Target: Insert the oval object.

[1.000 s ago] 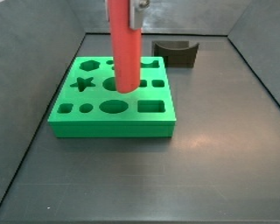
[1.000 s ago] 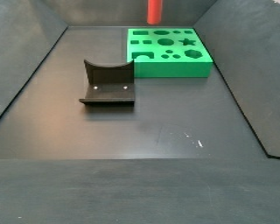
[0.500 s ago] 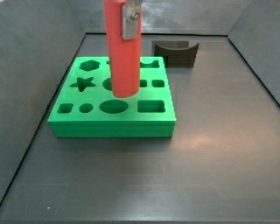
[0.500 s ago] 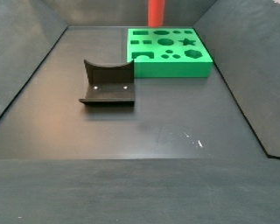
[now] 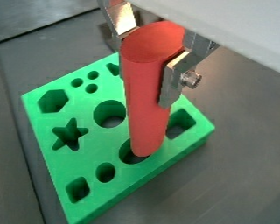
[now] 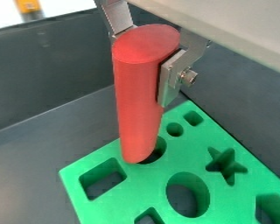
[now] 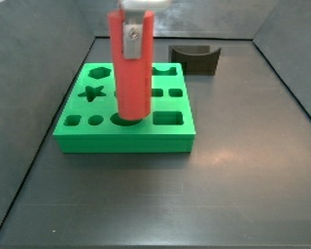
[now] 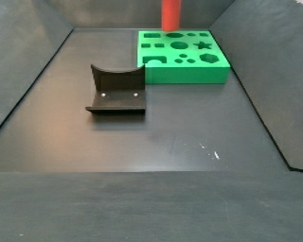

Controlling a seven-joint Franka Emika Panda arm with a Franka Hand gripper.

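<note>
The oval object is a long, smooth red-orange peg (image 7: 129, 78). My gripper (image 7: 135, 31) is shut on its upper part and holds it upright. In both wrist views the silver fingers (image 5: 174, 75) (image 6: 173, 73) clamp the peg (image 5: 145, 96) (image 6: 137, 92) from two sides. Its lower end sits at the oval hole (image 7: 127, 123) in the near row of the green block (image 7: 171, 139). I cannot tell how deep it sits. In a side view only the peg's lower part (image 8: 170, 13) shows above the green block (image 8: 184, 68). The gripper is out of that frame.
The fixture, a black curved block (image 8: 116, 91), stands on the floor apart from the green block; it also shows behind that block (image 7: 197, 58). Grey walls (image 7: 42, 88) enclose the dark floor (image 7: 236, 185). The block has several other shaped holes, among them a star (image 7: 94, 94).
The gripper has carried the peg from over the block's middle row toward the near row and lowered it, so its lower end now meets the oval hole.
</note>
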